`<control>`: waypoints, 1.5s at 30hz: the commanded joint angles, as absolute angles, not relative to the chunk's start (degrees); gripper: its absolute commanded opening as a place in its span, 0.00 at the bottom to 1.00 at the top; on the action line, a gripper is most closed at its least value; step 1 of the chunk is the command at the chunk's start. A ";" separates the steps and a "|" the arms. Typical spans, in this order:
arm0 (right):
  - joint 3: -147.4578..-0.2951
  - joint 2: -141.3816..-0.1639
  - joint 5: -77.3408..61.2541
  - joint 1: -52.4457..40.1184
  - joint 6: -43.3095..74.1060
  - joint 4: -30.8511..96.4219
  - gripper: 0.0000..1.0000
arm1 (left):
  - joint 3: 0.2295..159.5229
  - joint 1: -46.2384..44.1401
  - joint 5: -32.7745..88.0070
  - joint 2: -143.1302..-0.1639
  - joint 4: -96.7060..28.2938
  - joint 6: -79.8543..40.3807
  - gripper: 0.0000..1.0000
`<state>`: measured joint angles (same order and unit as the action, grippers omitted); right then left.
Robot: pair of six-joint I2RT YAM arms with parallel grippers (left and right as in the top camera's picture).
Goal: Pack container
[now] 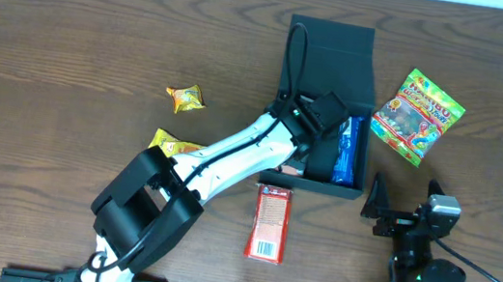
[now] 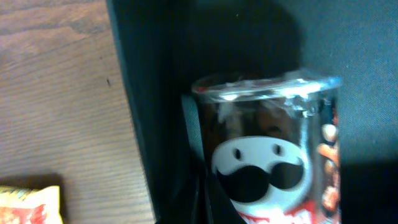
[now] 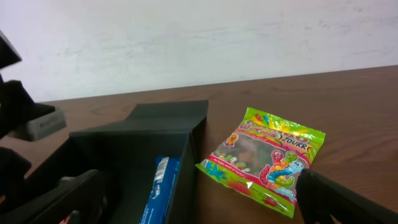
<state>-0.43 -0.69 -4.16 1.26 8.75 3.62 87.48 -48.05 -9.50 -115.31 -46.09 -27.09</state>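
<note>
A: The container (image 1: 330, 59), from overhead?
B: It sat mid-table, mouth up, flap lying toward the far edge. The left arm reached diagonally, left gripper (image 1: 327, 122) inside.
A: Left wrist?
B: A can (image 2: 267, 155) against the dark interior; grip couldn't be told.
A: Right wrist?
B: The right gripper (image 3: 199, 180) was spread wide, facing the container.

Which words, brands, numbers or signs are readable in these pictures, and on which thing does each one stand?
On the gummy bag: one word seems to read "ZOURR"; the rest is blurred.
On the can: a moustached face logo; no readable words.
On the red packet: a barcode; print too small.
On the blue packet in the container: too blurred.
On the yellow packets: too small.
</note>
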 commanded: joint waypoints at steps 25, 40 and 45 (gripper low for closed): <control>-0.32 -0.34 -4.54 1.43 9.39 3.84 0.99 | 85.21 -47.86 -10.46 -115.96 -43.29 -29.65 0.64; -0.32 -0.34 -4.54 1.43 9.39 3.84 0.99 | 100.47 -47.29 -10.72 -115.68 -51.42 -25.47 0.55; -0.32 -0.34 -4.54 1.43 9.39 3.84 0.99 | 103.66 -47.42 -9.43 -112.40 -60.47 -26.33 0.52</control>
